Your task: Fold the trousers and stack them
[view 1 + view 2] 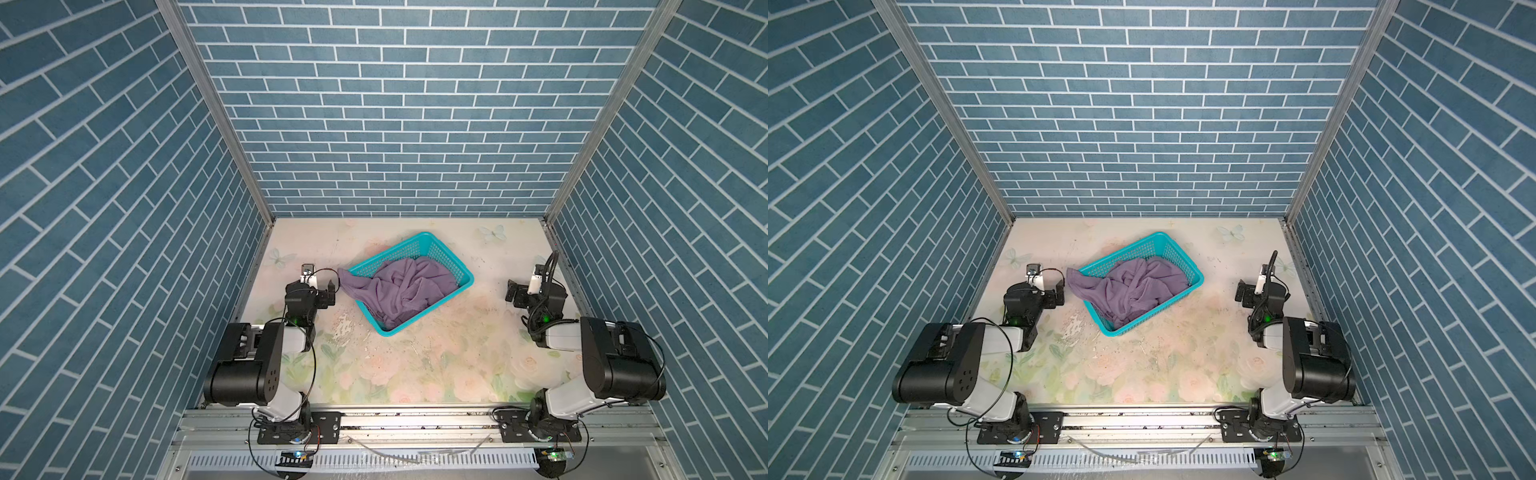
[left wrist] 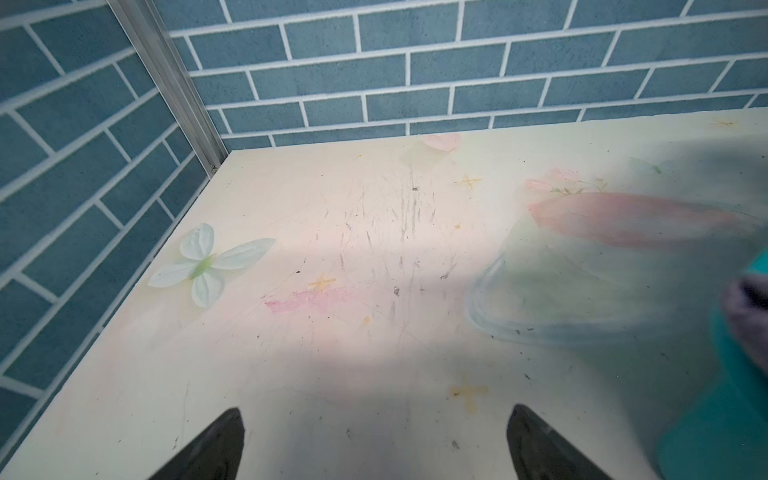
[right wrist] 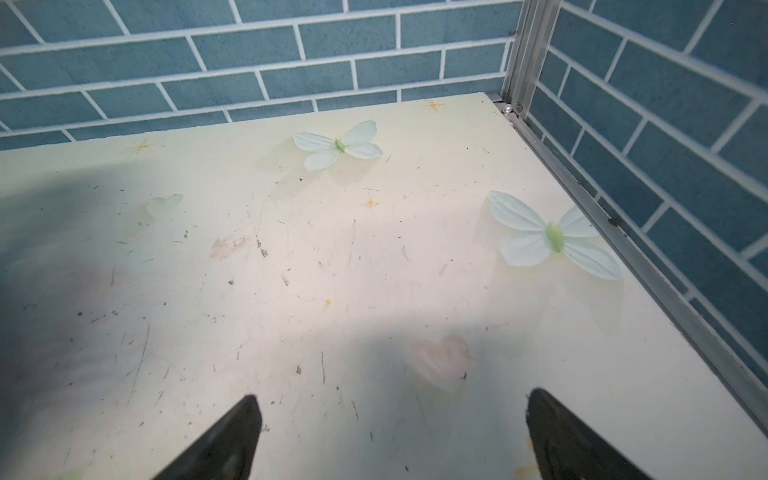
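- Blue brick-print walls (image 1: 407,124) around a flowered counter (image 1: 436,365).
- Dusty-purple trousers (image 1: 399,291) crumpled in the teal perforated basket (image 1: 451,257), one corner draped over the rim, just beside the left claw (image 1: 332,294).
- Left claw and right claw (image 1: 510,291) both spread wide and empty.
- Likely light, limp, apt to snag on the mesh; best pinched at the draped corner, possibly a hem.

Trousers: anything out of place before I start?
The trousers lie crumpled in the basket, one end spilling over its rim toward the open left gripper. The basket sits askew to the table edges.
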`<state>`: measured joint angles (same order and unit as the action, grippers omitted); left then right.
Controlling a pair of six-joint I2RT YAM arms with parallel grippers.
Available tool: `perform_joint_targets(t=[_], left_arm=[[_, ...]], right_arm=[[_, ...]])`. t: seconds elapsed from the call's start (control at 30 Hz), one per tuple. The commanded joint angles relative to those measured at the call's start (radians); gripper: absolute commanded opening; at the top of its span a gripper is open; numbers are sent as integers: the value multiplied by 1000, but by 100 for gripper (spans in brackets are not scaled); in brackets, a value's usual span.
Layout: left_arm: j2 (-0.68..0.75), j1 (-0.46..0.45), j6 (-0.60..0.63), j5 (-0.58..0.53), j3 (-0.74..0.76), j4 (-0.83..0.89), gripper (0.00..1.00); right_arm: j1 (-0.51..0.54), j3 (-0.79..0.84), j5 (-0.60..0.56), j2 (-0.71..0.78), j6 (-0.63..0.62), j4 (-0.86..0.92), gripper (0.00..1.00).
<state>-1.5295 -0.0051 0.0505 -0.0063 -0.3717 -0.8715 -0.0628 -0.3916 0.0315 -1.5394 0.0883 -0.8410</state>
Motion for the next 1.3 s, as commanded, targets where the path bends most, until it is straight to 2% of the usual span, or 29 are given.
perform_joint_targets(t=[0.0,1.07,1.13,1.17,1.2,1.27], left_arm=[[6,-3,10,-5,-15,14,99],[4,-3,9,-4,-16,15,99],[16,-3,12,4,-19,29,99],[30,-4,20,27,-31,64,99],[61,-7,41,64,-57,140,99],[126,-9,36,93,-163,402,99]], right_arm=[[0,-8,10,-1,-37,-10,99],[0,-7,9,-1,-36,-10,99],[8,-4,-50,42,-28,15,99],[30,-12,-142,100,-20,81,99],[60,-37,-265,167,-11,180,99],[72,-95,-298,250,1,340,99]])
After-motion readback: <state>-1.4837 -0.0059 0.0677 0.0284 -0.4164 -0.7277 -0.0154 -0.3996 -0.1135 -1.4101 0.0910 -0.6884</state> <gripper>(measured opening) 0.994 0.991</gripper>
